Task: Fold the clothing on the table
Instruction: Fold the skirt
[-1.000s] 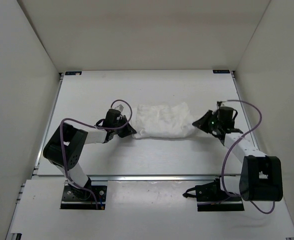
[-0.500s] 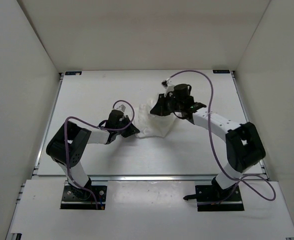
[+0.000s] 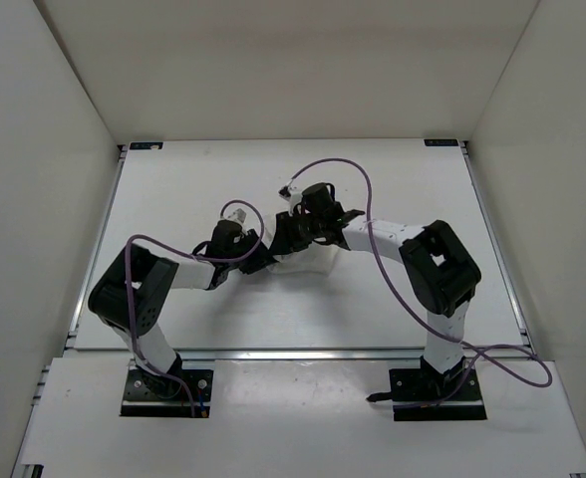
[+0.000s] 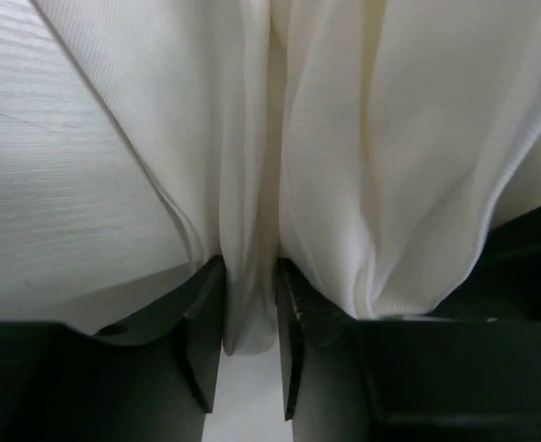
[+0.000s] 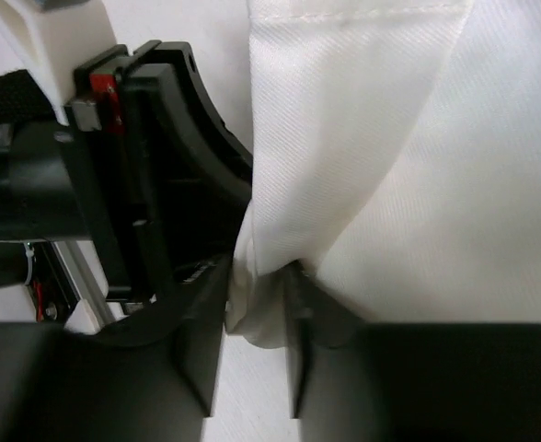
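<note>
Swings right gripper point(image 5: 255, 281) from 3 o'clock across to left gripper point(image 4: 249, 285) at 9 o'clock, each pinching cloth point(image 4: 390, 138); best to match edges, lay flat, then release.

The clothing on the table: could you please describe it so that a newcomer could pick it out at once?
On the white table, look near the middle, where the left gripper and the right gripper meet. The clothing is the small bunched white heap there, with each gripper pinching a fold of it. Its soft creases set it apart from the flat table and the hard black grippers.
</note>
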